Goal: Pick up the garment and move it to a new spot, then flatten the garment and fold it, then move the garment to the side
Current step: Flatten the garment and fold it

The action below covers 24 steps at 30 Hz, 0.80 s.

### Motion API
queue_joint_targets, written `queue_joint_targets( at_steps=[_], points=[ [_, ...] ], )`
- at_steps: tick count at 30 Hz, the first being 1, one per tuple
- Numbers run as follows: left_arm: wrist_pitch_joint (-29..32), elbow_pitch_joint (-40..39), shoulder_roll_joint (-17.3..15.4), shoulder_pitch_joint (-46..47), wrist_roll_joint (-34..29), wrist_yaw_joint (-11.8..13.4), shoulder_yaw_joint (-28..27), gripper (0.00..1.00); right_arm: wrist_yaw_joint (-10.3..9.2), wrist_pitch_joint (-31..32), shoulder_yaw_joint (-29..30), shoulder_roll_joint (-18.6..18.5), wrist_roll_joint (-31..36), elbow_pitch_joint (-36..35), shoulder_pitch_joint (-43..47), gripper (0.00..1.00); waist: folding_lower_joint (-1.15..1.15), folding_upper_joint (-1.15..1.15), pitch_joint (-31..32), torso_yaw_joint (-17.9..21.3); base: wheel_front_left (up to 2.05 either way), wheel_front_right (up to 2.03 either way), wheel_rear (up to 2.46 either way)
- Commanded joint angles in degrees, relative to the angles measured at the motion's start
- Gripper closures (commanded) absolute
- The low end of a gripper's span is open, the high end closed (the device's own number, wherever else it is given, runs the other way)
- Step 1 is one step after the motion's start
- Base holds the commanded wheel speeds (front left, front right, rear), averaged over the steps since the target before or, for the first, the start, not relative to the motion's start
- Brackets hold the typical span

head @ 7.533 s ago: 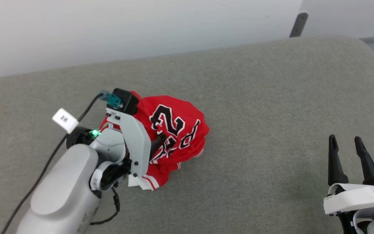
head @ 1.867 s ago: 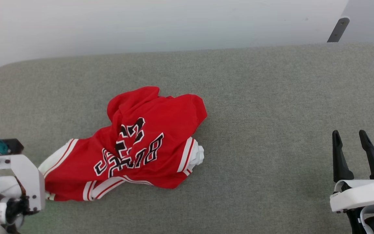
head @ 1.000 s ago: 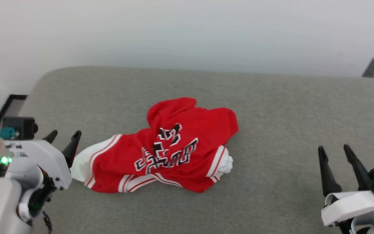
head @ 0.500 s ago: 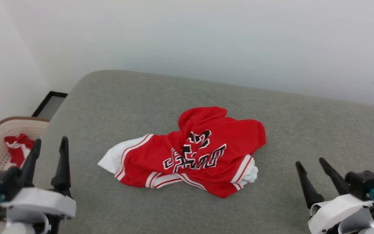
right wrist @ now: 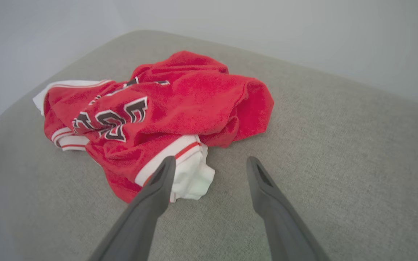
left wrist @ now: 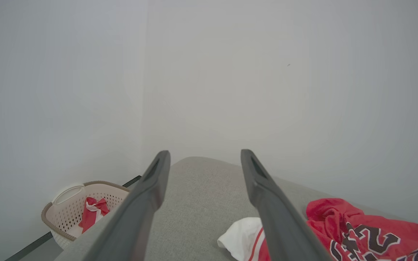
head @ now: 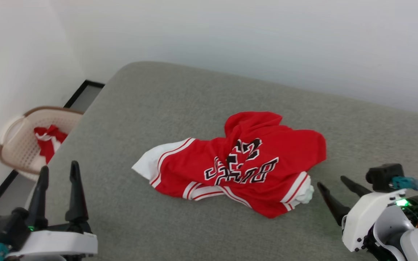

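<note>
Red jersey shirt with white sleeves, striped trim and black "BULLS" lettering [head: 252, 159] is found lying crumpled near the middle of the grey fabric-covered bench [head: 180, 94], gripped by nothing. Left fingers [head: 75, 195] are spread wide and empty, held at the near left corner, well apart from the shirt. Right fingers [head: 330, 203] are spread wide and empty too, tips just beside the bunched white sleeve at the shirt's near right end. That placement looks deliberate. The shirt seems to be set down at its spot, and flattening is judged to be the step in hand, so the right side is lined up on that sleeve.

Whole layout is given by the head view: one white sleeve stretched out left, the other wadded up right. What's added by the right wrist view is how high the red folds are heaped, though whether the sleeve wad is touched by a finger can't be told. From the left wrist view, the beige perforated basket [left wrist: 67, 214] holding a small red-and-white cloth bundle [left wrist: 93, 214] is seen side-on, down beside the bench
</note>
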<state>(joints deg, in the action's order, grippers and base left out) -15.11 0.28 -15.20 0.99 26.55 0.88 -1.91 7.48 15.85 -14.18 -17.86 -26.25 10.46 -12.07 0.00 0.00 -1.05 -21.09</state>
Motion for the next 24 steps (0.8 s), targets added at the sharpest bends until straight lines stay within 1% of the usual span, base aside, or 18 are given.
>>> queue_joint_targets(
  at_steps=[1,5,9,13,18,19,20,24],
  points=[
    [0.0,-0.1,1.5,-0.4,-1.4,-1.2,-1.0,0.0,0.02,2.3,-0.9,-0.6,-1.0,0.5,-1.2,0.0,0.0,0.0,-1.9,-1.9,0.0,0.0,0.0],
    [0.0,0.5,4.9,0.1,-3.8,-3.7,-3.3,0.0,0.02,7.6,-2.6,-1.7,-3.0,1.6,-3.1,0.0,0.0,0.0,-3.3,-3.2,0.0,0.0,0.0],
    [0.0,1.2,7.4,1.2,-6.2,-5.4,-4.7,0.0,0.02,10.4,-3.9,-2.6,-3.5,3.4,-4.9,0.0,0.0,0.0,-4.5,-4.2,0.0,0.0,0.0],
    [0.0,1.6,9.2,2.0,-7.5,-6.6,-5.9,0.0,0.02,12.6,-5.0,-2.6,-2.6,6.0,-6.5,0.0,0.0,0.0,-5.4,-4.8,0.0,0.0,0.0],
    [0.0,1.9,10.6,2.4,-8.0,-7.6,-6.9,0.0,0.02,13.7,-6.7,-2.0,-1.9,9.2,-7.9,0.01,0.0,0.0,-6.1,-5.1,0.0,0.0,0.0],
    [0.0,2.0,10.8,2.4,-8.1,-7.8,-7.0,0.0,0.02,13.3,-7.0,-2.0,-1.7,9.8,-8.4,0.69,0.0,0.0,-6.2,-5.0,0.0,0.0,0.0],
    [0.0,2.0,10.9,2.4,-8.2,-7.9,-7.1,0.0,0.02,13.0,-7.4,-2.1,-1.3,10.3,-8.9,1.0,0.0,0.0,-6.2,-5.0,0.0,0.0,0.0],
    [0.0,2.0,11.4,2.2,-8.3,-8.2,-7.9,0.0,0.02,11.5,-7.1,-1.9,-1.9,11.8,-10.0,1.0,0.0,0.0,-6.2,-4.3,0.0,0.0,0.0]
  ],
)
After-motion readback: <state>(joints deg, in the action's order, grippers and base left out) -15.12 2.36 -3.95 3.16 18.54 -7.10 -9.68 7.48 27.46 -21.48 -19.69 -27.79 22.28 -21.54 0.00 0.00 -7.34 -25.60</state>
